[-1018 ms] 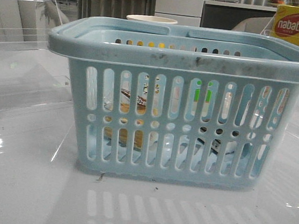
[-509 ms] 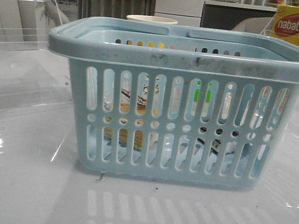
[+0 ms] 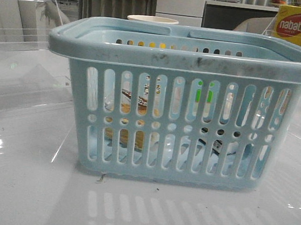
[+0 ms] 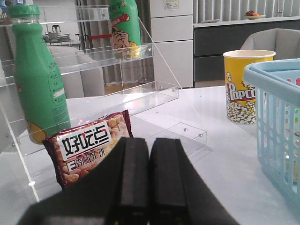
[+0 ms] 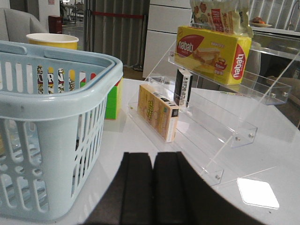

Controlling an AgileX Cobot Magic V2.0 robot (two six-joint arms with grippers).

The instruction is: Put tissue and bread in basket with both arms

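The light-blue basket (image 3: 189, 60) stands in the middle of the table. It also shows in the left wrist view (image 4: 276, 79) and the right wrist view (image 5: 47, 101). Through its slots I see golden-brown bread (image 3: 124, 108) with a dark strip lying inside at the left. A whitish pack with black marks, likely the tissue (image 3: 215, 148), lies low inside at the right. My left gripper (image 4: 149, 140) is shut and empty, left of the basket. My right gripper (image 5: 153, 154) is shut and empty, right of the basket. Neither gripper shows in the front view.
Left of the basket stand a clear shelf rack with a green bottle (image 4: 40, 84) and a nut snack packet (image 4: 89, 145). A popcorn cup (image 4: 246, 84) stands behind the basket. On the right a clear rack holds the nabati box (image 5: 211, 51) and a biscuit box (image 5: 158, 111). A green-yellow package (image 5: 112, 98) sits beside the basket.
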